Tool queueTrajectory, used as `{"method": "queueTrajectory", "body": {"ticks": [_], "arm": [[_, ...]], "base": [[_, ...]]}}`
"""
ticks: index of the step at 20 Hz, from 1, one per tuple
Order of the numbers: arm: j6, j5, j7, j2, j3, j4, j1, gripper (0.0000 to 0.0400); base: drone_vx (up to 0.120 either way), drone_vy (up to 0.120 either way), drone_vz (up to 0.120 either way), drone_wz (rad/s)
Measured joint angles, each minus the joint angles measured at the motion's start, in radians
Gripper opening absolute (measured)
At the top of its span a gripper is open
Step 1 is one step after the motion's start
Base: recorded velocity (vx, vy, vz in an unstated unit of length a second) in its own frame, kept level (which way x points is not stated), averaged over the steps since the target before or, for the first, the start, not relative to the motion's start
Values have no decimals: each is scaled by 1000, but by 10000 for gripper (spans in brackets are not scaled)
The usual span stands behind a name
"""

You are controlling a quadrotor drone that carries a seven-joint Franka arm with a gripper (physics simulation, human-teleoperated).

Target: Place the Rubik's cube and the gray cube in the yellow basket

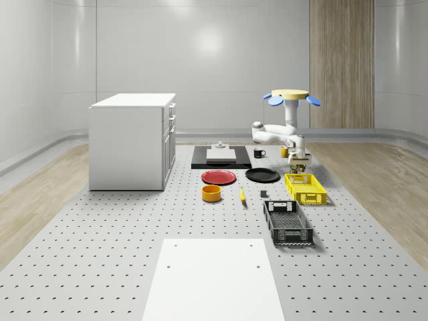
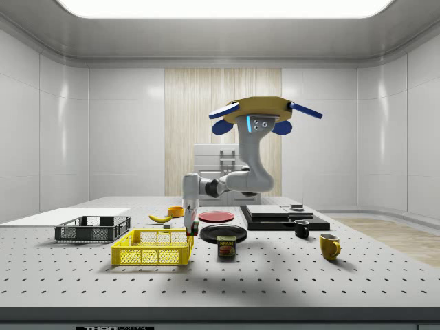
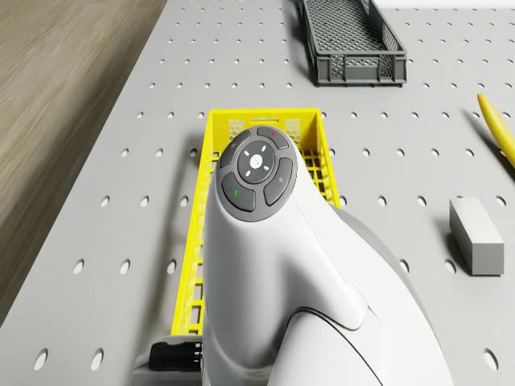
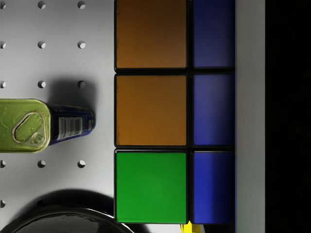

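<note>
drone [image 2: 265, 113] hovers mid-frame in side view, arm bent down-left | gripper [image 2: 188, 221] clamped on Rubik's cube [image 4: 163, 111] at yellow basket [image 2: 152, 247] right rim | gray cube [image 3: 475, 235] on perforated table [image 1: 100, 254], right in drone view | white-walled room

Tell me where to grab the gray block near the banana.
From straight above, pinching its two longer side faces: the gray block lies flat on the table, free all round. Drone hovers beside the yellow basket, gripper holding the Rubik's cube at its end.
</note>
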Motion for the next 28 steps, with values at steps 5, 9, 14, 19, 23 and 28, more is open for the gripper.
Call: {"method": "queueTrajectory", "body": {"ticks": [5,9,14,19,23,28], "arm": [[6,3,1,-7,1,0,-1,325],[11,5,1,-12,2,0,-2,325],[17,7,2,-18,2,0,-3,325],[21,9,3,-23,3,1,-3,325],[31,-7,3,-28,-15,3,-5,325],[57,-70,4,-34,-83,13,-13,325]], "base": [[120,0,0,0],[120,0,0,0],[120,0,0,0],[24,0,-88,0],[0,0,-70,0],[0,0,0,0]]}}
